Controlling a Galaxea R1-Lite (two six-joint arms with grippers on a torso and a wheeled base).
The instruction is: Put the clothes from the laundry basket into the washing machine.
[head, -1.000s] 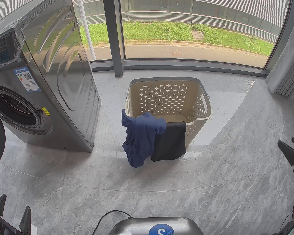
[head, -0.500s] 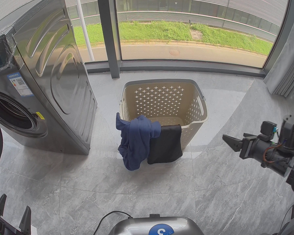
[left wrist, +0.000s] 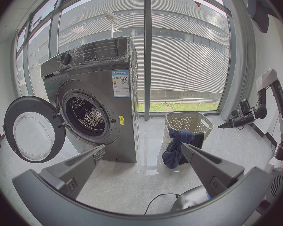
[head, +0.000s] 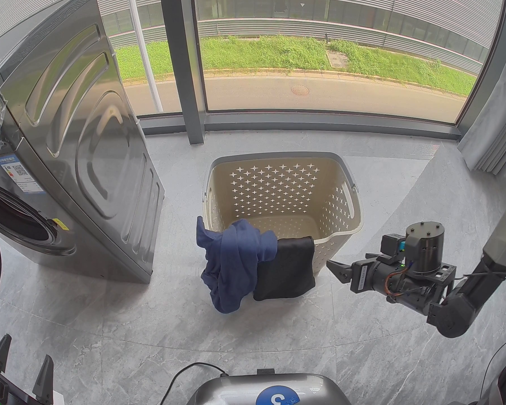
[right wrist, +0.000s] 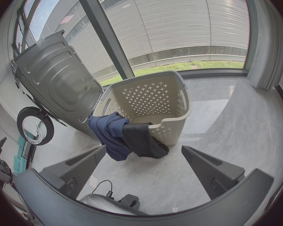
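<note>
Navy cloth is the first thing I look for: a blue garment hangs over the near rim of the cream laundry basket, draped down its outer wall toward the grey stone floor. A black garment hangs over the same rim, touching it. Inside the basket I see perforated walls and a bare bottom where it shows; whether anything lies tucked under the near rim I cannot tell.

The washing machine stands to the left of the basket, apart from it, with its round door swung wide. Its drum, seen from the left wrist, looks to hold no cloth. By my reading nothing has been loaded yet, and both pieces are left to carry over.

The right gripper hovers above the floor just right of the basket, pointing at the black garment, its fingers spread apart and holding nothing. The left gripper sits low on the robot's left, well apart from the basket, fingers likewise spread and empty. What is left, as I judge it — grasp, lift, cross to the drum, let go — has to be done twice.
</note>
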